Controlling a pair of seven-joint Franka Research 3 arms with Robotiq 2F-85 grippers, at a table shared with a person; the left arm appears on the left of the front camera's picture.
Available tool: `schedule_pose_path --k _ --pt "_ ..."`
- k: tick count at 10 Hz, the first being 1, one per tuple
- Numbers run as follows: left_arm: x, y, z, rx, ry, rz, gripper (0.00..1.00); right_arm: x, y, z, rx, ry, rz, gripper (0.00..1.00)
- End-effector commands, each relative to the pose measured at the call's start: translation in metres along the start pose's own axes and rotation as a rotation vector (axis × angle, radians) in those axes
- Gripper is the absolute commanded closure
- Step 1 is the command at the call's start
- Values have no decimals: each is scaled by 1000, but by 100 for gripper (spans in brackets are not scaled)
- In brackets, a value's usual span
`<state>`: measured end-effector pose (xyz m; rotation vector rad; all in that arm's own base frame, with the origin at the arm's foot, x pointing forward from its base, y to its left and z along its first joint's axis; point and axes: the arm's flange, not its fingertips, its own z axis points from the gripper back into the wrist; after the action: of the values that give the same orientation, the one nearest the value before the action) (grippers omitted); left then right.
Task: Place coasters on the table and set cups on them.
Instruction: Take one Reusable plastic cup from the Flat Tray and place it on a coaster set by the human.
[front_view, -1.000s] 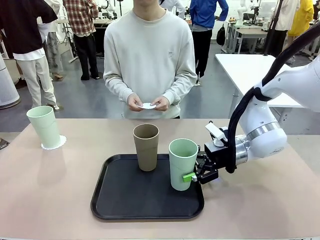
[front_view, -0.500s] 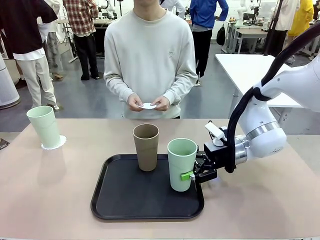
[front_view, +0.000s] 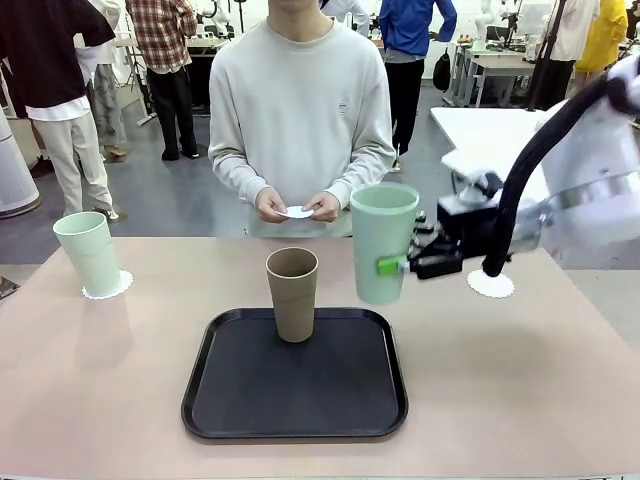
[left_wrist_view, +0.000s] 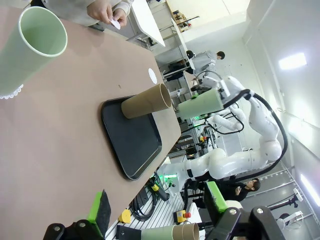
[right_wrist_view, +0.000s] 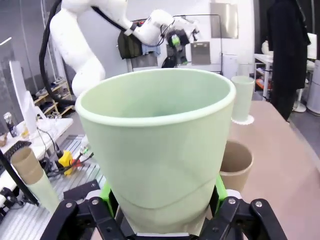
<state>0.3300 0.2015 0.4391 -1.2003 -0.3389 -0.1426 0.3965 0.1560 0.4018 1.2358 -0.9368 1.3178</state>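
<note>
Done: first mint cup (front_view: 88, 250) on coaster (front_view: 108, 290), left of tray (front_view: 300, 420). Underway: right tool (front_view: 405, 265) pinching second mint cup (front_view: 383, 245), raised near tray. Pending: brown cup (front_view: 292, 295) on tray. Left tool (left_wrist_view: 156, 200) spread, empty.

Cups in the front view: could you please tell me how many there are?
3. One mint cup stands on a coaster at far left, the tan cup in the tray, and a second mint cup is held aloft by the right hand. None seems hidden.

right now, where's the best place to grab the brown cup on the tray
Probably around mid-wall, coming in level from the robot's left side: the brown cup stands upright on the tray, tapered and handleless, nothing beside it there.
</note>
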Motion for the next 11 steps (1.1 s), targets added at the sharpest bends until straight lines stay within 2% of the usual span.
schedule_pose_path --k 1,3,6,7,11 --pt "1 -2 1 -6 -11 0 0 29 8 2 -38 0 -39 75" --pt "1 -2 1 -6 -11 0 0 42 10 7 -60 -7 -50 75" --pt "1 -2 1 -6 -11 0 0 40 11 9 -26 7 -15 75" --pt "1 -2 1 -6 -11 0 0 44 13 11 -33 10 -23 15" --pt "1 -2 1 -6 -11 0 0 48 -1 145 -349 63 19 15"
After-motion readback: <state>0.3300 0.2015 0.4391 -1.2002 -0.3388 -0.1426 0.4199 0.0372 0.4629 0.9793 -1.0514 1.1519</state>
